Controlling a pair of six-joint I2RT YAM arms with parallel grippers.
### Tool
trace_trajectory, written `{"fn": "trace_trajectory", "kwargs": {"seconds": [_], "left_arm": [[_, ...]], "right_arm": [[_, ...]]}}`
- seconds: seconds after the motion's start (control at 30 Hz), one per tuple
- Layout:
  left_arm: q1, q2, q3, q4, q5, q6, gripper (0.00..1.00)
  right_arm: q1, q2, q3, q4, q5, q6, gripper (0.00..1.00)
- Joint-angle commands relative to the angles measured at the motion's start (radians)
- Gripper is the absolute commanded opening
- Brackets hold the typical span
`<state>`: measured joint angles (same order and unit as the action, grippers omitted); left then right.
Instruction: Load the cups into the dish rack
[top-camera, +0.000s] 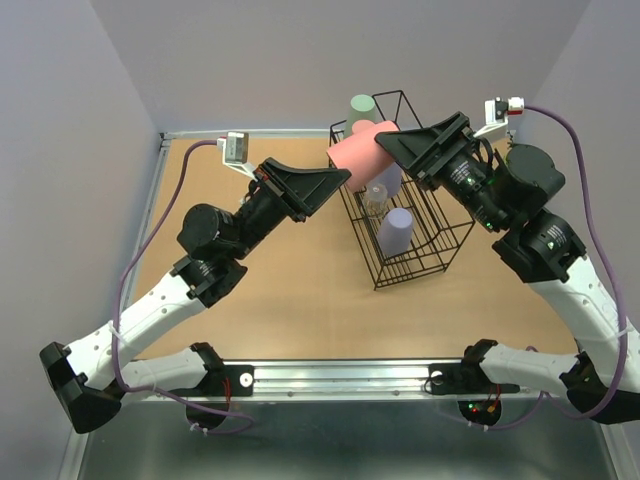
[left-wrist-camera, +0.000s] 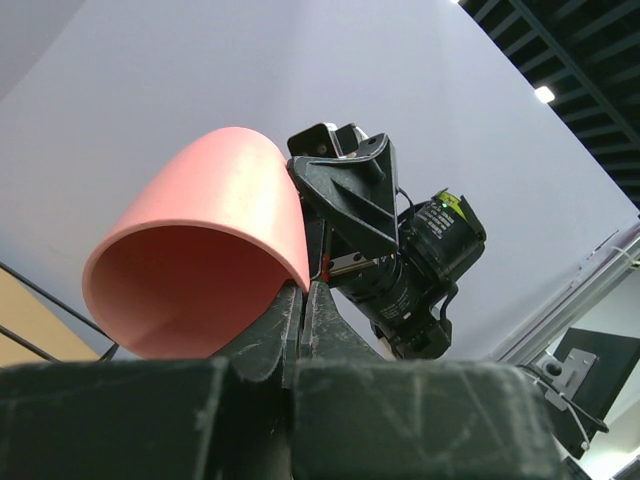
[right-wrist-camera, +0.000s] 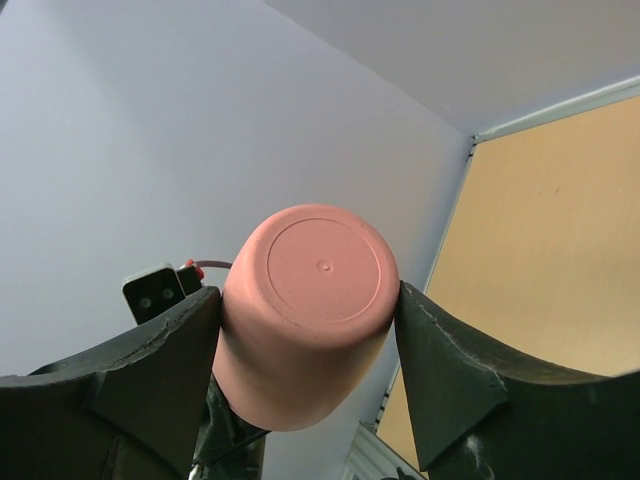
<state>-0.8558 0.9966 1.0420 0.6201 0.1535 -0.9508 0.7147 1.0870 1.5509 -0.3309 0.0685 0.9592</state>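
Seeing the salmon-red cup (top-camera: 355, 152) held on its side in the air, above the far left corner of the dish rack (top-camera: 405, 268). The rack sits right of centre on the surface (top-camera: 270, 270), toward the far edge.

Left gripper (top-camera: 345, 178): jaws pressed together on the cup's wall at the open rim. From the left wrist view I read the rim nipped between the two fingers, mouth facing that camera.

Right gripper (top-camera: 385, 140): reaches in from the opposite side, jaws set wide around the cup's closed base end. In the right wrist view both fingers (right-wrist-camera: 180, 340) lie against the cup's sides, the base disc facing the lens.

In the rack: one lavender-blue cup (top-camera: 393, 230) low toward the near side. A second lavender-blue cup (top-camera: 386, 180) and a clear cup (top-camera: 375, 197) sit just beneath the held cup, partly hidden.

Pale green cup (top-camera: 361, 108) stands at the rack's far left corner. I cannot tell whether it is inside the wires or just outside.
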Motion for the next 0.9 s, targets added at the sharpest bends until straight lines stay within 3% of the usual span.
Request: {"fn": "trace_trajectory", "kwargs": {"seconds": [0.0,0.07,0.13,0.33,0.43,0.6,0.67,0.87], "left_arm": [[-0.003,0.002,-0.003,0.096,0.067,-0.02,0.0],[-0.003,0.002,-0.008,0.098,0.075,-0.023,0.0],[-0.003,0.002,-0.011,0.099,0.081,-0.025,0.0],[-0.003,-0.007,-0.02,0.099,0.078,-0.025,0.0],[-0.002,-0.01,-0.026,0.099,0.077,-0.025,0.0],[-0.002,-0.012,-0.028,0.098,0.075,-0.025,0.0],[-0.002,-0.013,-0.028,0.095,0.075,-0.023,0.0],[-0.002,-0.015,-0.028,0.086,0.063,-0.023,0.0]], "right_arm": [[0.006,-0.001,-0.035,0.066,-0.027,0.004,0.46],[0.006,-0.001,-0.04,0.073,-0.03,0.004,0.38],[0.006,-0.002,-0.046,0.078,-0.03,0.006,0.4],[0.006,-0.001,-0.052,0.09,-0.024,0.021,0.72],[0.006,0.002,-0.046,0.102,-0.026,0.029,0.81],[0.006,0.005,-0.038,0.11,-0.022,0.033,0.83],[0.006,0.007,-0.035,0.116,-0.024,0.036,0.79],[0.006,0.011,-0.026,0.121,-0.03,0.039,0.45]]}}
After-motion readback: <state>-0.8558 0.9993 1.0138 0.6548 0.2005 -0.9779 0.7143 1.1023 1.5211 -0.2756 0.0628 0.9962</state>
